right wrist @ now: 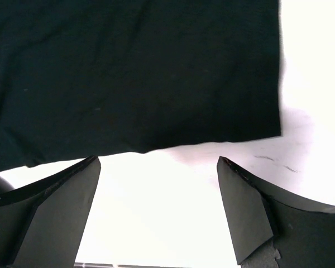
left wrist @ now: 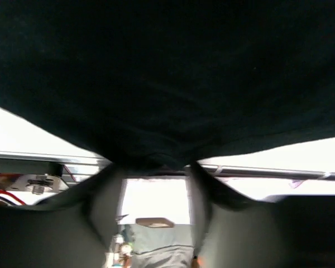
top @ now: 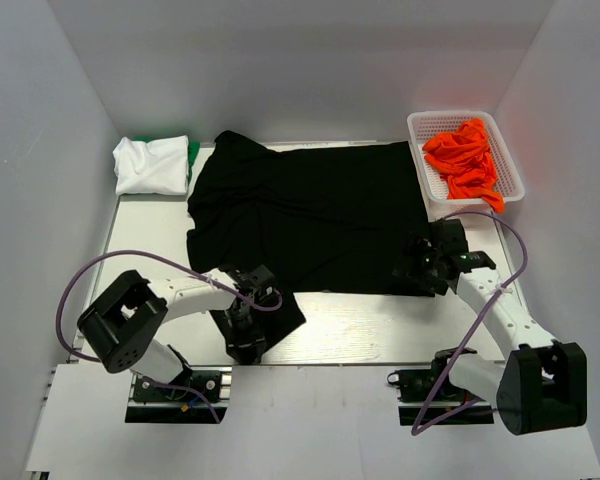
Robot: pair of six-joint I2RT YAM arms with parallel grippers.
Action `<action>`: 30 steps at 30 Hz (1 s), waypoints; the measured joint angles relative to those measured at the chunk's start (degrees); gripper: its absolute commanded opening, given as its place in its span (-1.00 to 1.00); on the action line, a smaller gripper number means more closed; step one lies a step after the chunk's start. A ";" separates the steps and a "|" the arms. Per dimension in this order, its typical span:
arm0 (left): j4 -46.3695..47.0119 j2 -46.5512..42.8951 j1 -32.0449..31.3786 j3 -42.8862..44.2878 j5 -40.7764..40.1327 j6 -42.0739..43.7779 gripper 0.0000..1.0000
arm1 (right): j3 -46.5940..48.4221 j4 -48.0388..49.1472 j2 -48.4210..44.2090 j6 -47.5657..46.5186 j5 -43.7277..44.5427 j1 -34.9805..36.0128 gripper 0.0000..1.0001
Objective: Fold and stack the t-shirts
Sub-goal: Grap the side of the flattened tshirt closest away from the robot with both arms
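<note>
Nothing legible in any view — no lettering, brand, number or sign readable on the black shirt point(top: 310, 215) or the basket point(top: 450, 116)

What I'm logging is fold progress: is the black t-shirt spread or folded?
Mostly spread: the black t-shirt lies open and wide, wrinkled, with the left tool closing on its near-left corner.

Plain pale grey panels close the place in on three sides: a back wall point(top: 300, 70) across the top of the frame, a left wall point(top: 40, 150) and a right wall point(top: 570, 120) slanting down either edge. Between them lies a pale, glossy surface point(top: 360, 330) that throws back soft, even light. A white ledge point(top: 310, 430) runs along the bottom.
</note>
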 measured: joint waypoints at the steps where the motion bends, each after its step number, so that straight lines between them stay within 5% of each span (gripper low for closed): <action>1: 0.09 -0.04 -0.17 -0.11 0.22 -0.31 -0.13 | 0.00 -0.44 0.00 -0.13 0.15 -0.48 0.81; 5: 0.35 -1.49 -0.28 -1.18 0.09 -1.27 -0.64 | -0.24 -1.86 -0.61 -0.57 1.01 -2.62 0.81; 6: 0.35 -1.84 -0.28 -1.40 0.02 -1.62 -1.00 | -0.37 -2.32 -0.96 -0.76 1.70 -3.23 0.81; 14: -0.57 -3.02 -0.70 -1.05 -2.64 -2.23 -1.00 | -3.50 -2.43 -1.25 -1.99 4.22 -11.91 0.81; 30: 0.11 -9.88 -0.70 -0.22 -8.74 -2.16 -1.00 | -5.62 9.11 9.03 0.11 -4.20 -17.33 0.32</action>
